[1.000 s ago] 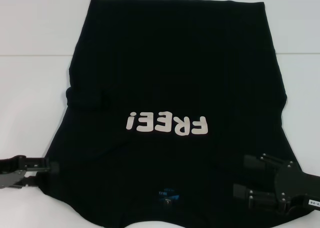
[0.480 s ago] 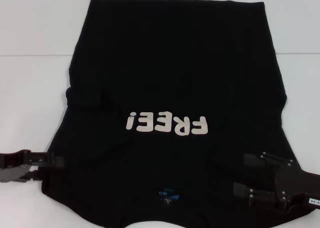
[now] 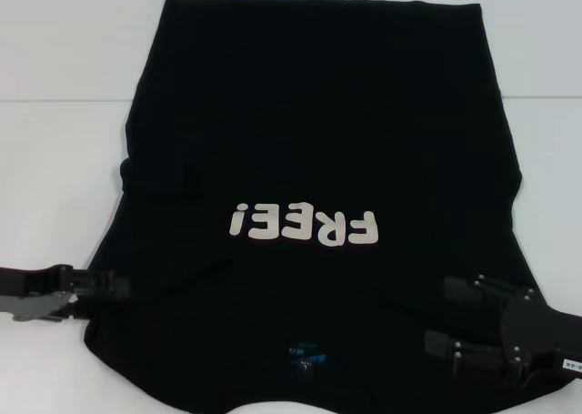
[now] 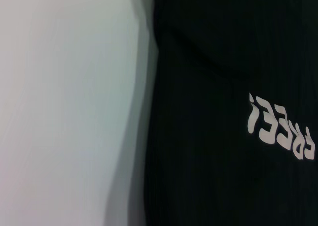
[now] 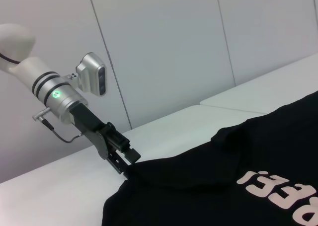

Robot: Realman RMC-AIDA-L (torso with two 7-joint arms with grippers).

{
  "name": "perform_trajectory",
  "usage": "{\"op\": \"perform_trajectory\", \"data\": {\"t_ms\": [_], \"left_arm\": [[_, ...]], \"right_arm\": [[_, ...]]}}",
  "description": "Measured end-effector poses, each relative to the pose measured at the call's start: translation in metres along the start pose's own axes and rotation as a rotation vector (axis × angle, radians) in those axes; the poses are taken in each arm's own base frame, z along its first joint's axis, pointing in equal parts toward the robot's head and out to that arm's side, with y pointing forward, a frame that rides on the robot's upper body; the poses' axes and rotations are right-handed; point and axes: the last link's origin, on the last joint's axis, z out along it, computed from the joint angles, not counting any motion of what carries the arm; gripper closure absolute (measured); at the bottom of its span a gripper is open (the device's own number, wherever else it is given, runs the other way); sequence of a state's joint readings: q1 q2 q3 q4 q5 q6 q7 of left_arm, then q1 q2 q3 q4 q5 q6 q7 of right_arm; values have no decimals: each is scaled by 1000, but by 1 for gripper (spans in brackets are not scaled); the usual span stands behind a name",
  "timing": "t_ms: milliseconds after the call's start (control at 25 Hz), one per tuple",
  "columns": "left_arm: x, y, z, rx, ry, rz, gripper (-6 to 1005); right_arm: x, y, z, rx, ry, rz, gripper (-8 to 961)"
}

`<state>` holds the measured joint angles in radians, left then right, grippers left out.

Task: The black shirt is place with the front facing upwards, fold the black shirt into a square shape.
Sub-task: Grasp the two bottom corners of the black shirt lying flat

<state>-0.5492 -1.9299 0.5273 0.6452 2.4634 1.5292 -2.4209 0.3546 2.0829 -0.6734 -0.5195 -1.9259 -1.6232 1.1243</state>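
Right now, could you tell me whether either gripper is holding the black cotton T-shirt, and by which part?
The left gripper meets the black cotton T-shirt at its left shoulder edge; the right gripper is over its right shoulder. The right one does not hold it; a hold by the left one cannot be told.

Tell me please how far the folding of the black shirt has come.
Done: the black shirt lies print-up, sleeves apparently tucked in. In hand: the left gripper meets its near left edge; the right gripper is open over its near right corner. Left: it is still one long panel, so the folds into a square remain.
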Motion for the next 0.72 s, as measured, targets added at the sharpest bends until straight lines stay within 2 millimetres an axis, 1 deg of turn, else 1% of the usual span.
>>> {"op": "perform_trajectory", "data": {"t_ms": [280, 440, 640, 720], "left_arm": [[3, -3, 1, 33, 14, 9, 244], [3, -4, 5, 56, 8, 18, 345], [4, -4, 4, 64, 13, 34, 472], [5, -4, 4, 70, 14, 43, 554]], "right_arm": [[-1, 1, -1, -7, -6, -1, 56], [-2, 2, -2, -13, -14, -2, 56], [-4, 2, -4, -11, -25, -1, 56], [-4, 2, -4, -11, -27, -2, 56]]}}
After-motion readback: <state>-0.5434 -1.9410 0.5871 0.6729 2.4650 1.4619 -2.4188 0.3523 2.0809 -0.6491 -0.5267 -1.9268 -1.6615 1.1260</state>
